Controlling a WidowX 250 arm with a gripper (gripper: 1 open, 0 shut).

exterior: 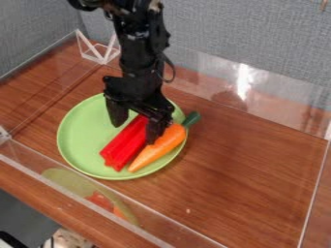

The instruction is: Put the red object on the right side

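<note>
The red object (126,143) is a ridged red bar lying on a green plate (80,128), slanting from the plate's middle toward its front. An orange carrot (163,143) with a green top lies right beside it on the plate's right part. My black gripper (135,118) hangs open just above the upper end of the red bar. One finger stands to the bar's left, the other by the carrot's top. Nothing is held between them.
The plate sits on a wooden table (246,165) inside clear acrylic walls (258,82). A white wire stand (91,45) is at the back left. Bare wood stretches to the right of the plate.
</note>
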